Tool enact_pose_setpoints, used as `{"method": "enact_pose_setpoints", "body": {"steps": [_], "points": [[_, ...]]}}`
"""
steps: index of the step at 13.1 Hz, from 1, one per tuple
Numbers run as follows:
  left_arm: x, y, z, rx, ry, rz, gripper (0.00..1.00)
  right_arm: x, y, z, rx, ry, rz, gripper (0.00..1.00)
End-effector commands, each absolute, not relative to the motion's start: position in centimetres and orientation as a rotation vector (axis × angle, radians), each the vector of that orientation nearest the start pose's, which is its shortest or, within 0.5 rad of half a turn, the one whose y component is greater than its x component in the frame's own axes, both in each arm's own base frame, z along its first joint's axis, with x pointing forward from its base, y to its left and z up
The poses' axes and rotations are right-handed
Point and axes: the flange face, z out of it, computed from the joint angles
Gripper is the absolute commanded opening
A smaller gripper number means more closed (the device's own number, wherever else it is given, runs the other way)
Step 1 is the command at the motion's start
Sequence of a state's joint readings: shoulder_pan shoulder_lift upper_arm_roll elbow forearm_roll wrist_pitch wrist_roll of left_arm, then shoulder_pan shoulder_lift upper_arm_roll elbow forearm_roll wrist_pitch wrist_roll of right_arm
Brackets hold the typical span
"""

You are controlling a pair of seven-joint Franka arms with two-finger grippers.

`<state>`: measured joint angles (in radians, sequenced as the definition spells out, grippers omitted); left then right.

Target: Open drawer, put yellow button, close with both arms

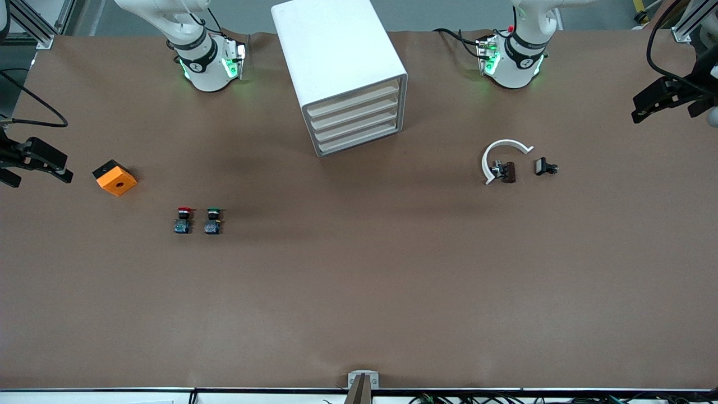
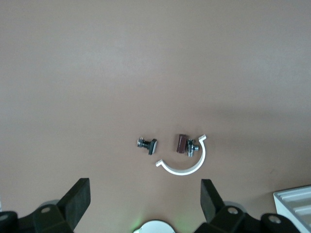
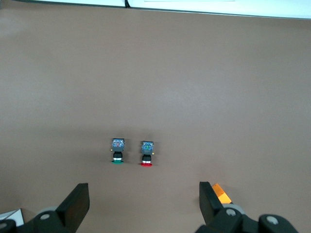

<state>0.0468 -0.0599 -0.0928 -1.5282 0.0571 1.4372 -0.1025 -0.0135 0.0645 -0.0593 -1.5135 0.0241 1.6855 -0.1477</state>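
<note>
The yellow button is on the table. The white drawer cabinet (image 1: 336, 62) stands between the two arm bases, and its several drawers (image 1: 356, 120) are all pushed in. A corner of it shows in the left wrist view (image 2: 296, 204). My left gripper (image 1: 639, 109) hangs open over the left arm's end of the table, with nothing between its fingers (image 2: 145, 194). My right gripper (image 1: 39, 168) hangs open and empty over the right arm's end, beside the yellow button; its jaws (image 3: 144, 194) show only bare table between them.
A red-capped button (image 1: 183, 220) and a green-capped button (image 1: 213, 220) stand side by side nearer the front camera than the yellow button (image 3: 221, 193). Toward the left arm's end lie a white C-shaped ring (image 1: 502, 148), a brown piece with a screw (image 1: 507, 171) and a small black part (image 1: 544, 166).
</note>
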Motion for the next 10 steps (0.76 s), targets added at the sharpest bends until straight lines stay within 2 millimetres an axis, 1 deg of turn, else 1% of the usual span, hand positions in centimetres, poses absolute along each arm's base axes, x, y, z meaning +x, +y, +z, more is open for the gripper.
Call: {"method": "enact_pose_setpoints", "body": {"steps": [1, 3, 6, 7, 10], "points": [[52.1, -2.0, 65.7, -3.091, -0.072, 0.005, 1.0, 58.8, -3.8, 63.3, -3.138, -0.14, -0.167, 1.0], [52.4, -2.0, 65.4, -3.096, -0.075, -0.004, 1.0, 58.6, -3.5, 64.3, -3.139, -0.15, -0.167, 1.0], [52.7, -2.6, 64.3, -3.13, -0.068, -0.022, 1.0, 58.6, -3.4, 64.4, -3.143, -0.153, -0.164, 1.0], [52.7, -2.8, 64.3, -3.13, -0.061, -0.02, 1.0, 58.5, -3.4, 64.8, -3.143, -0.153, -0.176, 1.0], [52.4, -3.7, 63.8, -3.129, -0.034, 0.002, 1.0, 58.5, -3.6, 65.2, -3.142, -0.145, -0.19, 1.0]]}}
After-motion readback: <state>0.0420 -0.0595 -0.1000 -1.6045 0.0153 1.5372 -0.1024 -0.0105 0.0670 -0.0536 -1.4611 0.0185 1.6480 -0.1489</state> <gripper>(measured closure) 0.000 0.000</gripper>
